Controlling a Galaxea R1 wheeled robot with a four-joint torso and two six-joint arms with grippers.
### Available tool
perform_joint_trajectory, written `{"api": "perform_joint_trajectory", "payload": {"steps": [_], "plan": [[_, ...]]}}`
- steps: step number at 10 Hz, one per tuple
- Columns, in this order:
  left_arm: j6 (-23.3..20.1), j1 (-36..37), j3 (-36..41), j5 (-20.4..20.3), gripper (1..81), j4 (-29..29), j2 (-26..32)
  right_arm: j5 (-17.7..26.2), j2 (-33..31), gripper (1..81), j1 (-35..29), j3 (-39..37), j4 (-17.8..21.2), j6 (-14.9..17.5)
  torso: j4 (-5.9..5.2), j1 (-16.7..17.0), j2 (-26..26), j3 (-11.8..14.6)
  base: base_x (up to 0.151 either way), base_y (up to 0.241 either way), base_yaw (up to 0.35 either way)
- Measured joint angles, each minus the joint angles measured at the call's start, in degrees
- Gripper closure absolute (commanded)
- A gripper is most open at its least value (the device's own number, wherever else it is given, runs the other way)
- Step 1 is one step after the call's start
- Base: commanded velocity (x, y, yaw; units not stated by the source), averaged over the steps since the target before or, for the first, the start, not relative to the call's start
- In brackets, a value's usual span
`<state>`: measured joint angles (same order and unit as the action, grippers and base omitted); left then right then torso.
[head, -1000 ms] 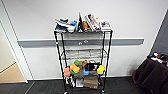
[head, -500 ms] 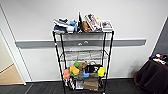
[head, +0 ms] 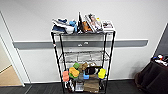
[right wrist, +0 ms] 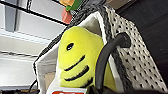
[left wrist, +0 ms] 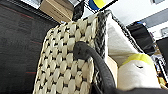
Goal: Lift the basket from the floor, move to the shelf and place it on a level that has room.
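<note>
Change: shelf (head: 82,62) sits larger and nearer than a second ago; camera advanced.
Basket (left wrist: 67,62): raised, yellow plush toy (right wrist: 75,60) inside.
Grippers: both closed on the basket's handles.

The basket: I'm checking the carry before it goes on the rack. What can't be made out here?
- Left wrist view: basket bottom is cut off by the picture's edge.
- Right wrist view: yellow plush toy hides whatever lies under it.
- Head view: shelf middle tier too blurred to judge its room.
</note>
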<state>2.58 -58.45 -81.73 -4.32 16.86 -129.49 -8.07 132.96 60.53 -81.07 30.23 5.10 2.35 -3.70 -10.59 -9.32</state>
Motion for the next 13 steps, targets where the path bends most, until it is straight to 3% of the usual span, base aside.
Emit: {"api": "perform_joint_trajectory", "payload": {"steps": [7, 13], "plan": [[-0.28, -3.10, 0.88, -3.12, 81.1, -1.01, 0.00, -1.02, -0.46, 81.1, 2.18, 0.72, -0.94, 0.05, 0.00, 0.05, -0.02, 0.02, 0.083, 0.000, 0.000], [-0.38, -3.72, 1.02, -3.15, 81.1, -1.23, -0.66, -1.16, -0.88, 81.1, 3.25, 0.76, -0.96, 0.02, 0.00, 0.05, -0.04, 0.02, 0.115, 0.000, 0.000]]}}
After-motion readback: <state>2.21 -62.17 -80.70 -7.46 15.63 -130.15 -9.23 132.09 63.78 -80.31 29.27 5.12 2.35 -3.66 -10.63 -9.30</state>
